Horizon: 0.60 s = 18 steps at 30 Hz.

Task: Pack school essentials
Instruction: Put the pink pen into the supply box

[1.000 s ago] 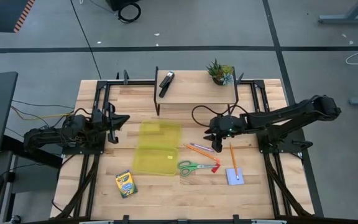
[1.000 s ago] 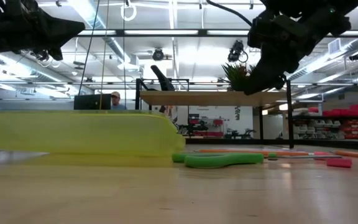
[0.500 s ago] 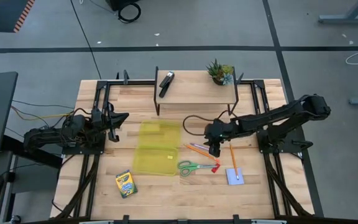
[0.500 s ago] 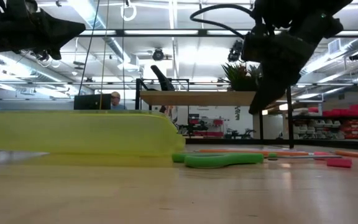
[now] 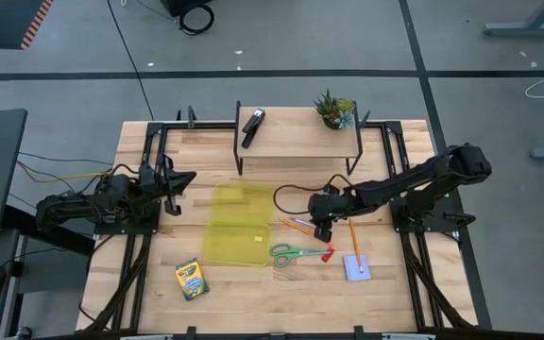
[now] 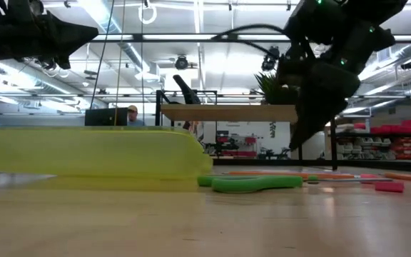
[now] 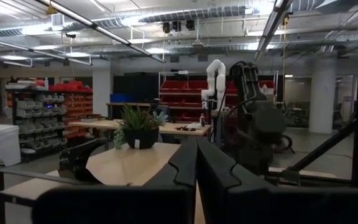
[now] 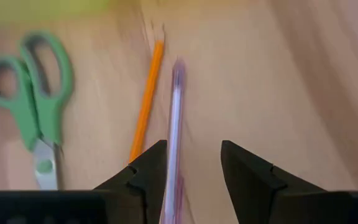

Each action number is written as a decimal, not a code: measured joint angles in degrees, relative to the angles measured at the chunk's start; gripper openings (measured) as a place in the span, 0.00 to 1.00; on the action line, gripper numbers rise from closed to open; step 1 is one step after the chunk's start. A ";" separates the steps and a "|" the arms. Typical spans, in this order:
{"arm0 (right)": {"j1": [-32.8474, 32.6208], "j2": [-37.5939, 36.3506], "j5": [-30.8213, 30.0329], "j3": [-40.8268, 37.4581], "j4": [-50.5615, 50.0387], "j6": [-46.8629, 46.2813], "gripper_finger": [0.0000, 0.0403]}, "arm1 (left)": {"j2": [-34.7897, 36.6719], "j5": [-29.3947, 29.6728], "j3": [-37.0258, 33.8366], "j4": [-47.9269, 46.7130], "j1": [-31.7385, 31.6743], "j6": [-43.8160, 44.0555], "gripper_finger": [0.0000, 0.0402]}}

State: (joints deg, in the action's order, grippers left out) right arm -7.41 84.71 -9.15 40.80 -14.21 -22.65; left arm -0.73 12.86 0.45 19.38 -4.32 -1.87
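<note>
The school essentials lie scattered on the wooden counter (image 5: 395,142) in the high view: green-handled scissors (image 5: 293,253) just right of an open yellow-green case (image 5: 239,225), a small red piece (image 5: 327,254) by the scissor tips, an orange pencil (image 5: 297,228) angled above them, a yellow pencil (image 5: 354,240) running down onto a pale blue notepad (image 5: 356,267), and a crayon box (image 5: 192,280) near the front left edge. The right gripper (image 5: 324,232) hangs over the orange pencil, its arm reaching in from the right. The left gripper (image 5: 179,179) waits at the left edge, level with the case's far end. A raised shelf (image 5: 296,132) at the back carries a black stapler (image 5: 252,127) and a small potted plant (image 5: 333,109).

In the low view the case's wall (image 6: 84,151) fills the left half, with the scissors' green handle (image 6: 255,183) lying beside it and the red piece (image 6: 389,186) farther right. The right gripper (image 6: 302,135) slants down, its tips above the counter and not touching it. A person (image 6: 131,114) sits in the room behind.

The left wrist view looks past its own jaws (pressed together, no gap showing) to the shelf, the plant (image 7: 135,124) and the right arm (image 7: 253,124) beyond.

The right wrist view looks straight down: the jaws stand narrowly apart, holding nothing, with a clear pink-tinted pen (image 8: 174,130) lying lengthwise in the gap, the orange pencil (image 8: 146,99) just beside it, and the scissors (image 8: 36,99) a little farther off.
</note>
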 joint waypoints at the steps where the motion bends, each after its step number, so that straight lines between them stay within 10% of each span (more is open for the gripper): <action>1: -0.31 0.45 0.07 0.00 0.03 0.06 0.39 | -0.02 -0.02 0.00 -0.03 0.00 0.08 0.02; 18: -7.46 0.79 -5.35 -0.62 -5.15 -4.09 0.37 | 0.00 -0.02 0.00 -0.20 0.02 1.65 0.03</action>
State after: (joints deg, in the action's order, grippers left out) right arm -14.87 85.49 -14.50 40.18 -19.36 -26.75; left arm -0.74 12.84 0.45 19.18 -4.29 -0.22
